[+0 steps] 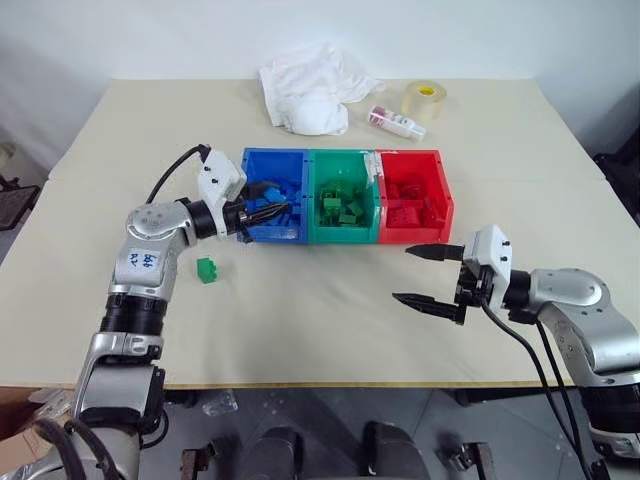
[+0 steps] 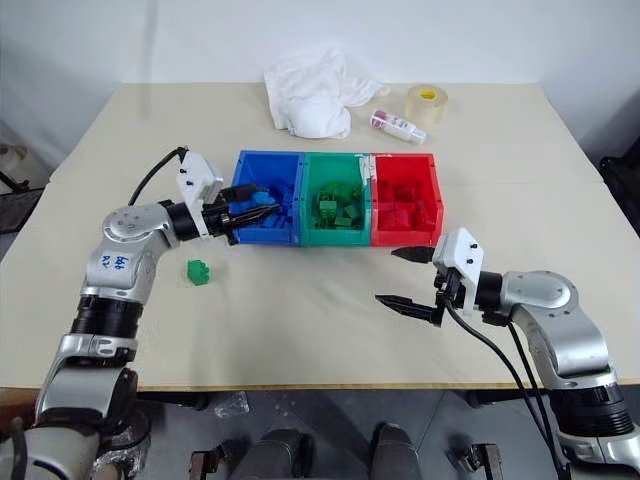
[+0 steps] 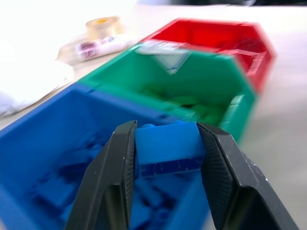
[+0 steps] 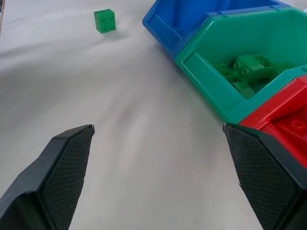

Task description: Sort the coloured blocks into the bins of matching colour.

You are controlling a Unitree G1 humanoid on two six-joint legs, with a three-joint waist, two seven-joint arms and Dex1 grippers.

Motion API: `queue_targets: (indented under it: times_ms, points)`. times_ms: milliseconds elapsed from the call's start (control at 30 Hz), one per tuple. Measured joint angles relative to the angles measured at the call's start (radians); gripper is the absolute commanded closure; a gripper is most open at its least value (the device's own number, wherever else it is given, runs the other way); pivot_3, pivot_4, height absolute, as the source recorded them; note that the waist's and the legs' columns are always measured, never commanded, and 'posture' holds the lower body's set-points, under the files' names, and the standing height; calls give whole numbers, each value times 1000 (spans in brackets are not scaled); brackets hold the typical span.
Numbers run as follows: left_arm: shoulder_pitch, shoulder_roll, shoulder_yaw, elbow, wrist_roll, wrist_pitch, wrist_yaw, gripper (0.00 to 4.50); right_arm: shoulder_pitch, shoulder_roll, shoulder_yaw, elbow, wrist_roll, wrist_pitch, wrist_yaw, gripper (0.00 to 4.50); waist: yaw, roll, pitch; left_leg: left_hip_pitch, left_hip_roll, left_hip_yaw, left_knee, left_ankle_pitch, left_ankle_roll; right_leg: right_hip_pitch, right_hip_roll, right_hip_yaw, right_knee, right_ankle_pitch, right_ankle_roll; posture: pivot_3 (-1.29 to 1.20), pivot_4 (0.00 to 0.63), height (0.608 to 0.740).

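Blue bin point(image 1: 262, 165), green bin point(image 1: 340, 162), red bin point(image 1: 410, 160); green block point(image 1: 207, 270).

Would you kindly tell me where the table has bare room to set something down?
Bare: between the green block and the right gripper, before the bins. Crowded: behind them, with white cloth, bottle, tape roll.

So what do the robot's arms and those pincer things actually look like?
Both arms are silver-grey metal with rounded joints and black bands. Each wrist has a white block, and a black cable loops along the arm. The left gripper and right gripper each have two black, pointed fingers with textured pads. A small handwritten label sits on the left arm.
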Motion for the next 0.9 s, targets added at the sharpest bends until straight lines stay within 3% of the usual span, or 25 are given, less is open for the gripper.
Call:
queue_targets:
  times_ms: [200, 367, 533, 767, 900]
  points:
    - [-66, -28, -15, 151, 49, -50, 25, 55, 3, 0, 0, 2, 0, 0, -3, 0, -1, 0, 0, 0, 0, 0, 0, 0, 0, 0, 0, 0, 0, 0, 0, 0, 150, 740]
    - [-63, -26, -16, 142, 51, -43, -10, 19, 8, 0, -1, 1, 1, 0, -7, 0, -1, 0, 0, 0, 0, 0, 0, 0, 0, -1, 0, 0, 0, 0, 0, 0, 150, 740]
    - [40, 37, 2, -40, 2, -7, -102, 19, 1, -1, 1, 2, 4, 0, 8, 0, -12, 0, 0, 0, 3, 0, 0, 0, 0, -1, 0, 0, 1, 0, 0, 0, 150, 740]
    - [416, 271, 186, -463, -182, 125, -238, 19, -43, -10, 3, 59, 4, -9, 77, 0, -36, 0, 0, 0, 5, -2, -2, 0, 0, -2, 0, 2, 0, 0, 0, 0, 150, 740]
    - [662, 344, 326, -578, -226, 158, -257, 19, -68, -6, 3, 92, 12, -28, 116, 0, -32, 0, 0, 0, 5, -2, -2, 0, 0, -1, -1, 3, -1, 0, 0, 0, 150, 740]
